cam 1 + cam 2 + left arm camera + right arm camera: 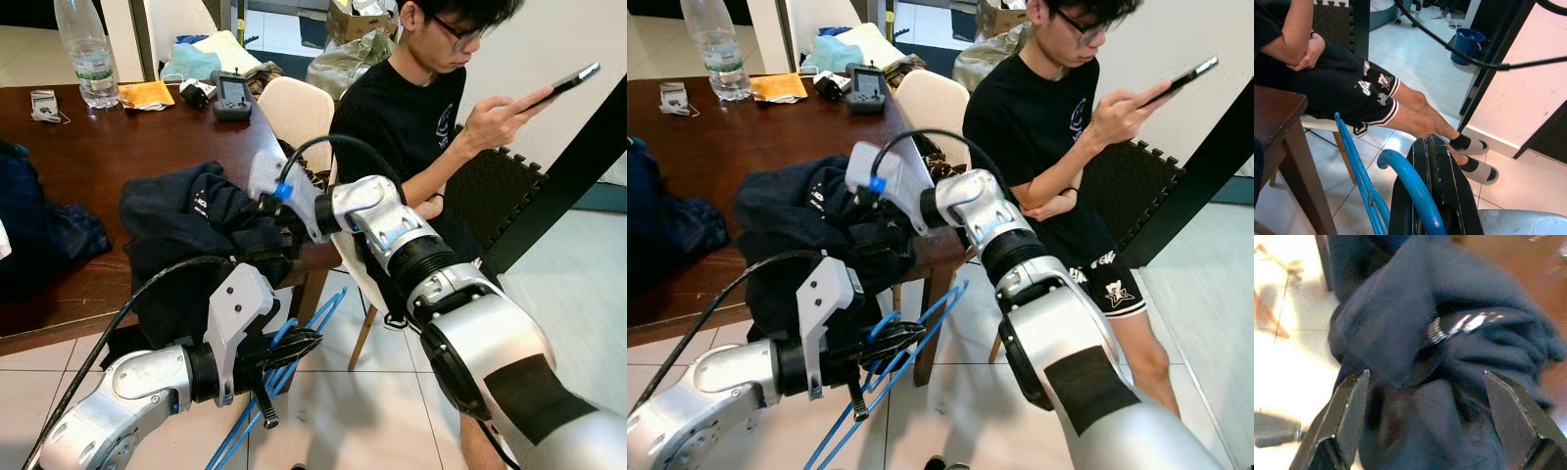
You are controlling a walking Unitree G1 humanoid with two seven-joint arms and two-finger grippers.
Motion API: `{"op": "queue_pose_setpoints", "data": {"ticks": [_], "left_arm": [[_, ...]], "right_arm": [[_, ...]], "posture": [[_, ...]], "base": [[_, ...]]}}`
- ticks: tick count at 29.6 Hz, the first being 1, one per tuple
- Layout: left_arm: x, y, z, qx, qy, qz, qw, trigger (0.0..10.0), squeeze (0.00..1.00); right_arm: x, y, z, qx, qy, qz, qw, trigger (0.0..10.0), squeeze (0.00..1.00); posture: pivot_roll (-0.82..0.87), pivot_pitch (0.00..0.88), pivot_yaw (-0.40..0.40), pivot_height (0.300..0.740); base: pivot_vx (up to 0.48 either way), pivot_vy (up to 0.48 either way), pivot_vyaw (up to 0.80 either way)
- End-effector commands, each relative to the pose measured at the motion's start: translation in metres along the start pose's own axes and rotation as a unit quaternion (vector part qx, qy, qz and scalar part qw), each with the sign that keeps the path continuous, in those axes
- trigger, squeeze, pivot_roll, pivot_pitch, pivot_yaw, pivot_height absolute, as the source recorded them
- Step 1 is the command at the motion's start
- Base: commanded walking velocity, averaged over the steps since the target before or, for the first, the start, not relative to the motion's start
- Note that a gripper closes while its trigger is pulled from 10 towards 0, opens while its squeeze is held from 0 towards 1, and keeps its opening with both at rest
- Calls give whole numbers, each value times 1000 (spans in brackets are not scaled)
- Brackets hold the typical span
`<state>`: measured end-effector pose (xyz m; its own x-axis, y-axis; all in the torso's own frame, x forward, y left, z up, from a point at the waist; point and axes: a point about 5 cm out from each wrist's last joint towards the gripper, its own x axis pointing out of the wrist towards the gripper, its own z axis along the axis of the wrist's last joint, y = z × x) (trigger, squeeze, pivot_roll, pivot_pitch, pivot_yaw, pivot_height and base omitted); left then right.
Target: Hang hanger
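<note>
A blue plastic hanger (pixel 323 309) hangs low beside the table's near corner, above the tiled floor. My left gripper (pixel 309 343) is shut on the blue hanger's curved hook (pixel 1409 183), which lies against the black fingers (pixel 1444 181). A dark navy garment (pixel 186 211) with white lettering is heaped on the edge of the brown table (pixel 118 147) and droops over its side. At that heap my right gripper (pixel 1427 401) is open, its two fingers (pixel 1347 418) spread on either side of a fold of the garment (pixel 1449 333).
A person (pixel 421 108) sits on a cream chair (pixel 299 113) right behind the table corner, holding a phone, legs stretched over the floor (pixel 1415 112). A water bottle (pixel 86 54) and a black controller (pixel 233 96) stand at the table's far side. A black slanted post (pixel 558 186) rises at the right.
</note>
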<state>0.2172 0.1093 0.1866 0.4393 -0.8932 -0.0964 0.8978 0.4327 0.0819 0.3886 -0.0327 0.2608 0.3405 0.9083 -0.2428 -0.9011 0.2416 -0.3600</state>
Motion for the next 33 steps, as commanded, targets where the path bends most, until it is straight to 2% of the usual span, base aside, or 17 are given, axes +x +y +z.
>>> {"op": "queue_pose_setpoints", "data": {"ticks": [1,6,8,11,12,15,16,17,19,21,22,23,24,30,31,32,33], "left_arm": [[0,-7,-3,-3,10,-17,1000,10000,0],[-1,-8,-7,-7,18,-22,1000,10000,0],[-4,-8,-13,-10,35,-21,999,10000,0],[-4,-7,-16,-10,42,-18,999,10000,0],[-5,-5,-23,-13,52,-5,999,10000,0],[-5,-5,-23,-13,52,-5,999,10000,0],[-4,-2,-32,-20,62,17,998,10000,0],[-4,-2,-32,-20,62,17,998,10000,0],[-2,8,-45,-32,64,72,995,10000,0],[-2,8,-45,-32,64,72,995,10000,0],[-1,13,-49,-36,59,95,993,10000,0],[-1,13,-49,-36,59,95,993,10000,0],[-1,21,-54,-34,62,126,990,10000,0],[-3,29,-59,-35,63,158,985,10000,0],[-5,35,-62,-33,66,177,981,10000,0],[-5,35,-62,-33,66,177,981,10000,0],[-7,39,-64,-31,67,190,979,10000,0]], "right_arm": [[-7,-12,3,34,-23,-63,997,10000,0],[-22,-27,-1,84,-50,-153,983,10000,0],[-49,-43,-14,141,-75,-235,959,10000,0],[-60,-47,-21,157,-80,-265,948,10000,0],[-77,-52,-35,178,-72,-320,928,10000,0],[-77,-52,-35,178,-72,-320,928,10000,0],[-98,-56,-55,200,-57,-382,901,10000,0],[-98,-56,-55,200,-57,-382,901,10000,0],[-136,-51,-95,240,-22,-479,844,10000,0],[-136,-51,-95,240,-22,-479,844,10000,0],[-146,-47,-109,251,-9,-505,826,10000,0],[-146,-47,-109,251,-9,-505,826,10000,0],[-155,-38,-127,268,-1,-526,807,10000,0],[-161,-26,-143,280,1,-535,797,10000,0],[-158,-13,-155,294,-14,-508,810,10000,0],[-158,-13,-155,294,-14,-508,810,10000,0],[-153,5,-164,309,-43,-463,830,10000,0]], "posture": [[215,121,-123,740],[218,124,-117,740],[220,126,-115,740],[220,126,-115,740],[217,127,-108,740],[217,127,-108,740],[217,127,-108,740],[217,127,-108,740],[205,119,-105,740],[205,119,-105,740],[204,119,-104,740],[204,119,-104,740],[194,111,-101,740],[186,109,-97,740],[180,105,-89,740],[180,105,-89,740],[171,104,-81,740]], "base": [[0,0,0],[0,0,0],[0,0,0],[0,0,0],[0,0,0],[0,0,0],[0,0,0],[0,0,0],[0,0,-387],[0,0,-775],[0,0,-775],[0,0,-775],[0,0,-775],[0,0,-775],[0,0,-781],[0,0,-781],[0,0,-788]]}}
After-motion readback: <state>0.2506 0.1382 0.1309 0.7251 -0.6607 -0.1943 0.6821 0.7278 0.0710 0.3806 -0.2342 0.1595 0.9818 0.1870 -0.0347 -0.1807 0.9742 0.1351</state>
